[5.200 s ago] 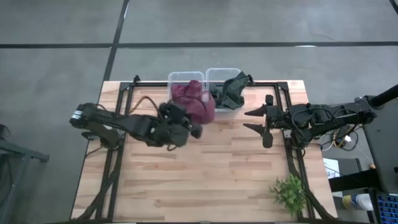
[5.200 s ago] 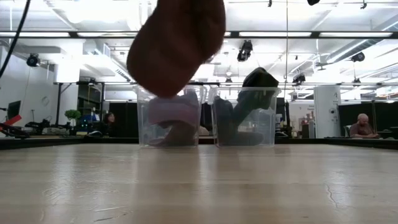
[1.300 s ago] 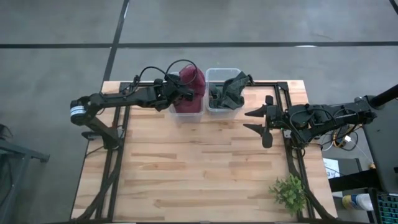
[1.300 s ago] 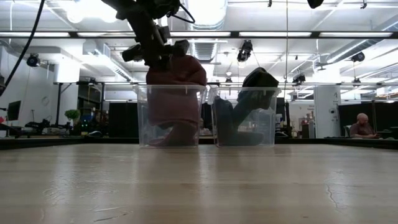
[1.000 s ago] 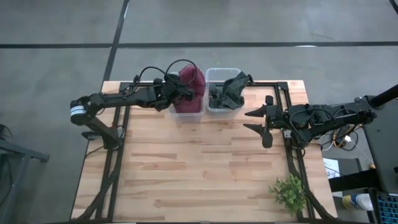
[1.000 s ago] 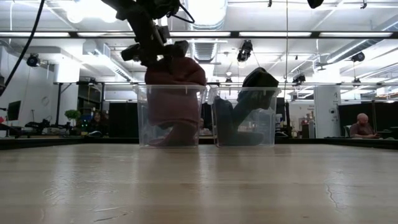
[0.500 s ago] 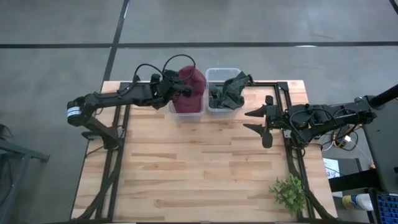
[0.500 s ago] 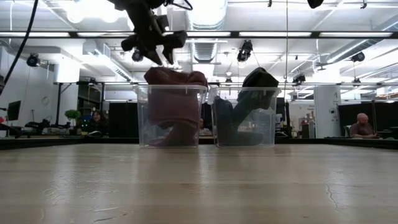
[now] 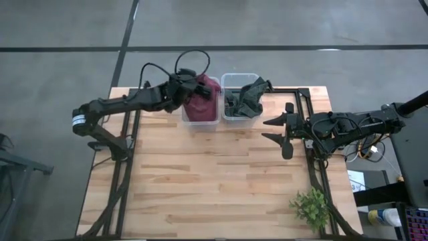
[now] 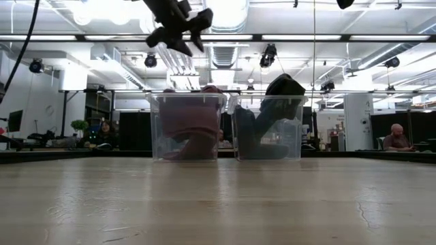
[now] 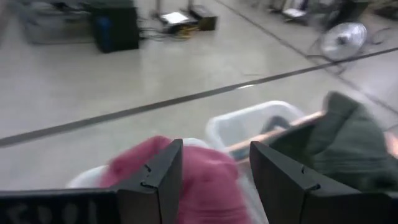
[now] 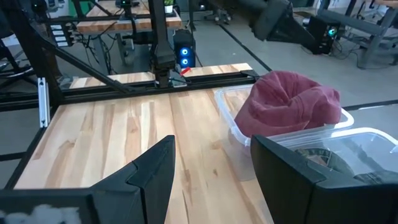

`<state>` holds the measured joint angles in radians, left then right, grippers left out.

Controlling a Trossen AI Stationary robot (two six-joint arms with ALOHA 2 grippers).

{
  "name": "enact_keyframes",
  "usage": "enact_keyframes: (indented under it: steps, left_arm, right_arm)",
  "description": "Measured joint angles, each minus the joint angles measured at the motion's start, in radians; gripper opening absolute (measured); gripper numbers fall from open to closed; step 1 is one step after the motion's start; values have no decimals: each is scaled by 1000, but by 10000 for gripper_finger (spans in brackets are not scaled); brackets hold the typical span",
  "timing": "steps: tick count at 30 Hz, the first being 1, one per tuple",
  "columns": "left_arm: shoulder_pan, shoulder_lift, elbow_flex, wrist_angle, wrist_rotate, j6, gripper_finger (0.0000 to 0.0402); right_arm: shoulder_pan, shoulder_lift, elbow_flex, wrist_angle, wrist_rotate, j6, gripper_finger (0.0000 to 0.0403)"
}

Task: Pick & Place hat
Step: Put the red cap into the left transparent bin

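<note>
High view: the left claw [image 9: 200, 88] sits over the left clear bin [image 9: 200, 119] at the far edge of the wooden tabletop [image 9: 214, 181]. The maroon hat [image 9: 202, 104] lies inside that bin, filling most of it. Just beside it stands the right clear bin [image 9: 235, 79], holding a dark green hat [image 9: 249, 98] that drapes over its rim. The right claw [image 9: 277, 130] waits over the right side of the tabletop, fingers spread, holding nothing. A small green plant [image 9: 311, 207] stands at the near right corner.

Low view: the left claw [image 10: 185, 34] hangs above the left clear bin [image 10: 187, 127], clear of the maroon hat [image 10: 191, 119], fingers apart and empty. The dark green hat [image 10: 276, 102] rises out of the right clear bin [image 10: 269, 128]. Seated people show in the room behind.

Left wrist view: the left claw's fingers [image 11: 158, 180] stand apart with nothing between them; the maroon hat [image 11: 211, 180] lies below them in its bin.

Right wrist view: the right claw [image 12: 211, 165] is spread and empty; the maroon hat [image 12: 286, 102] rests in its bin across the tabletop.
</note>
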<state>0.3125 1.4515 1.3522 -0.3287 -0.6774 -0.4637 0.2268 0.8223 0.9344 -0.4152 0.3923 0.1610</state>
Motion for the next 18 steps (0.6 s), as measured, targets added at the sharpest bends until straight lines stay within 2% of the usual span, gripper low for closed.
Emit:
enact_keyframes:
  steps: [2, 8, 13, 18]
  left_arm:
    - [4, 14, -13, 41, 37, -1, 178]
    - [53, 142, -51, 2, 58, -39, 178]
    - [98, 299, -77, -26, 226, -157, 178]
    - [95, 383, -63, -26, 251, -152, 178]
  right_arm:
    - [0, 0, 0, 0, 0, -4, 203]
    - [0, 0, 0, 0, 0, 14, 203]
    - [0, 0, 0, 0, 0, 27, 203]
    - [0, 0, 0, 0, 0, 66, 203]
